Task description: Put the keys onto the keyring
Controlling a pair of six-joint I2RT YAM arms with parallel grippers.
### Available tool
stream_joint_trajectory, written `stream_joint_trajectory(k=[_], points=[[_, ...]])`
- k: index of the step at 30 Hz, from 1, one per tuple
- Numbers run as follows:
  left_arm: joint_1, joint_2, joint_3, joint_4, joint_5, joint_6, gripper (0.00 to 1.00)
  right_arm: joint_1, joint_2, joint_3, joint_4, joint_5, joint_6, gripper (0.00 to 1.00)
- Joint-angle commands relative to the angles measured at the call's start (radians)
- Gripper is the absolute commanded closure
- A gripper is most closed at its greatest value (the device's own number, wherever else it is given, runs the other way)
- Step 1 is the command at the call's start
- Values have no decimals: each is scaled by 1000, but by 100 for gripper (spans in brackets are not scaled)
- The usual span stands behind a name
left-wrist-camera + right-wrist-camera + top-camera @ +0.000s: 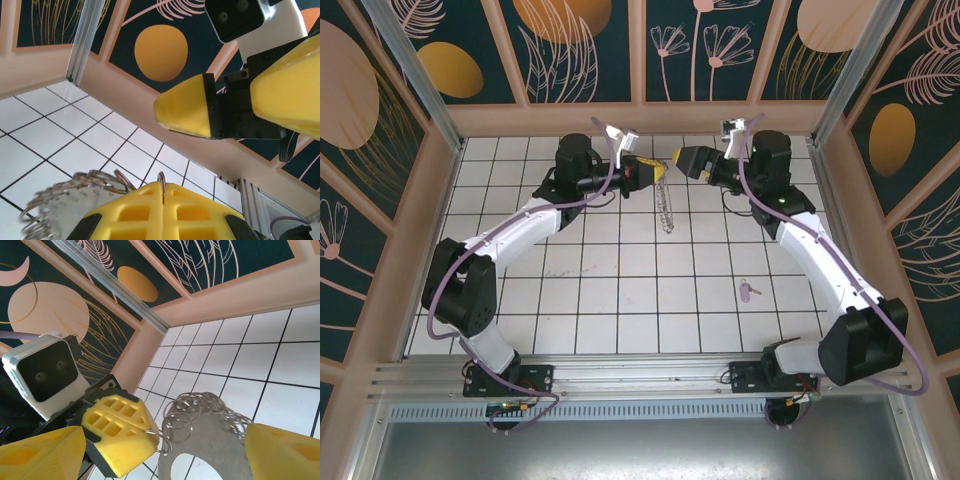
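My left gripper (pixel 660 172) is clenched on a wire ring of the keyring (pixel 667 207), a flat grey metal piece edged with loops that trails from the fingertips over the white tiled bench (pixel 620 300). Just beside it my right gripper (pixel 682 160) faces the left one, released, fingers wide apart. The small lilac-pink key (pixel 748 290) lies on the bench, well apart, toward my right arm's base.

The left gripper (pixel 662 172) and right gripper (pixel 678 160) are yellow, the keyring (pixel 668 208) silvery, the key (pixel 748 290) lilac-pink.
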Motion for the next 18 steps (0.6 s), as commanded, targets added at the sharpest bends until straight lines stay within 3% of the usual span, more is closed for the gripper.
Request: stream_joint_trajectory(k=[1, 7, 18], points=[[-3, 6, 40, 0, 9, -7, 100, -7, 30, 35, -30, -24, 4, 17], [-3, 48, 63, -61, -9, 25, 100, -7, -2, -9, 19, -3, 6, 17], [-3, 18, -38, 35, 29, 46, 100, -8, -124, -189, 141, 91, -19, 16]])
